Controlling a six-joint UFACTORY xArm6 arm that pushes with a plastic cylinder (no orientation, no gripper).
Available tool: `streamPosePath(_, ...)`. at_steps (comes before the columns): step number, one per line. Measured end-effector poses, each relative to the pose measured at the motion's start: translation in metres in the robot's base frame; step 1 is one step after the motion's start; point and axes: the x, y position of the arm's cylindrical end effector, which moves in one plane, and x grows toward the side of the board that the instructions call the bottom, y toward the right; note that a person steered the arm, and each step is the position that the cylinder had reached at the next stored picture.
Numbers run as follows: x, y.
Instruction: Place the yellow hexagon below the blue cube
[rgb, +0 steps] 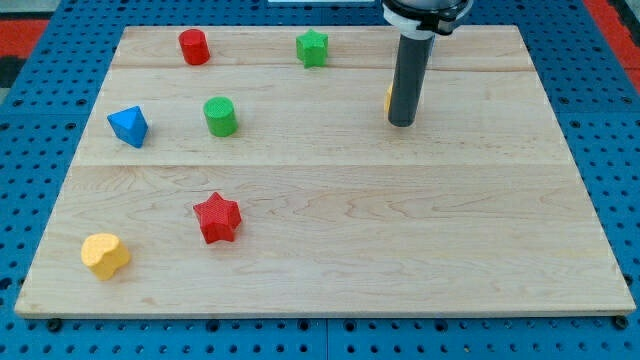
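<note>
My tip (402, 122) rests on the wooden board (400, 230) in the upper right part of the view. A yellow block (388, 98), probably the yellow hexagon, shows only as a thin sliver at the rod's left edge; the rod hides the rest. The blue triangle (128, 126) sits near the board's left edge, far to the view's left of my tip.
A red cylinder (194, 47) and a green star (312, 47) stand near the top edge. A green cylinder (220, 116) is right of the blue triangle. A red star (217, 218) and a yellow heart-like block (105, 255) lie at the lower left.
</note>
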Motion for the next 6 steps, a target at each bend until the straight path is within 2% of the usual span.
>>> streamPosePath(1, 0.000, -0.058)
streamPosePath(2, -0.018, -0.091)
streamPosePath(3, -0.055, -0.080)
streamPosePath(4, -0.061, -0.048)
streamPosePath(5, -0.056, -0.008)
streamPosePath(6, -0.034, -0.003)
